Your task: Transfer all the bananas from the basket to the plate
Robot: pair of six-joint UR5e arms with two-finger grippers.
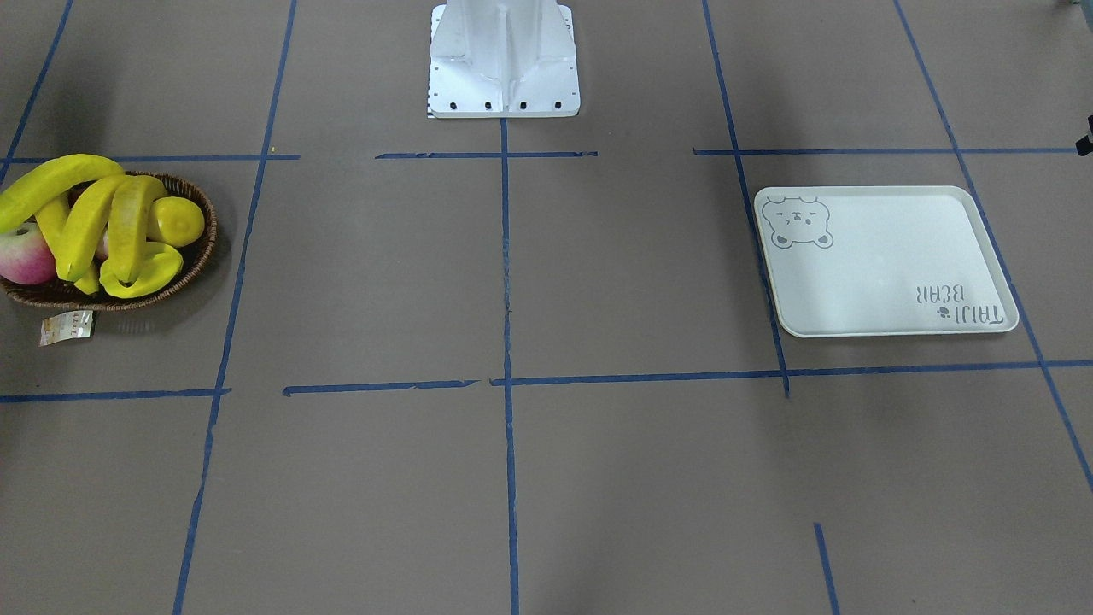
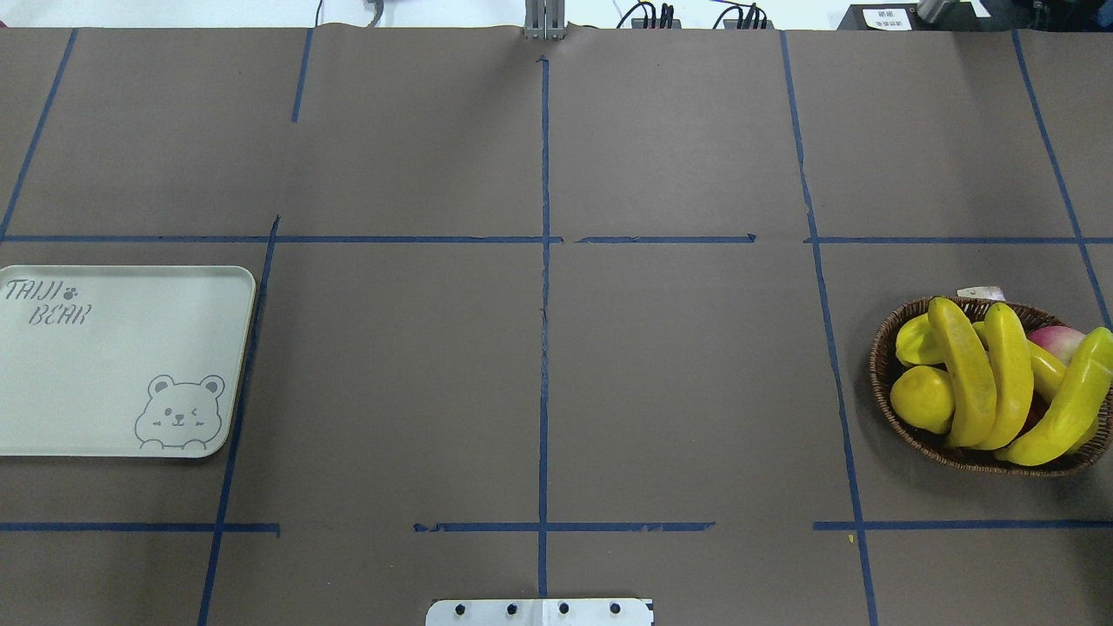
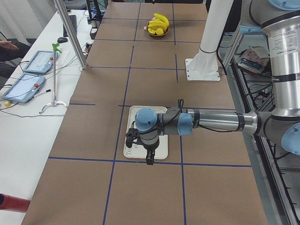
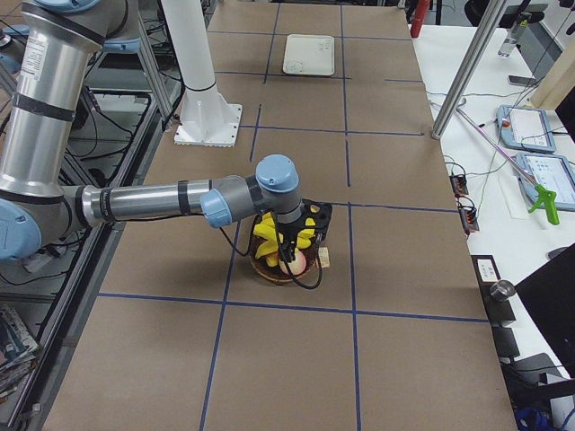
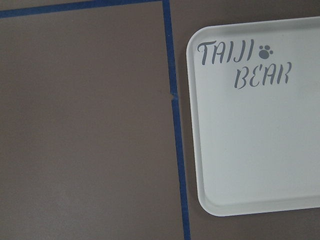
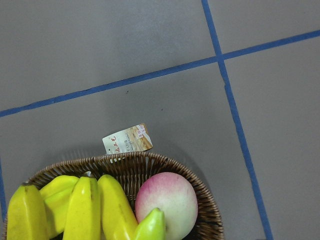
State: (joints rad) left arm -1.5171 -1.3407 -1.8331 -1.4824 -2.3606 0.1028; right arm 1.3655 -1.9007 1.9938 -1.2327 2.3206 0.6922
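Several yellow bananas (image 2: 965,382) lie piled in the dark wicker basket (image 2: 883,382) at the table's right side; they also show in the front view (image 1: 85,226) and the right wrist view (image 6: 90,210). The cream bear plate (image 2: 104,365) lies bare at the left side and fills part of the left wrist view (image 5: 260,150). My left gripper (image 3: 149,161) hangs above the plate's outer edge. My right gripper (image 4: 289,259) hangs above the basket. Both show only in the side views, so I cannot tell whether they are open or shut.
The basket also holds a lemon (image 2: 922,398), a starfruit (image 2: 917,341) and a pink apple (image 2: 1056,341). Its paper tag (image 1: 67,327) lies on the table beside it. The robot's white base (image 1: 504,60) stands mid-table. Blue tape lines cross the brown table.
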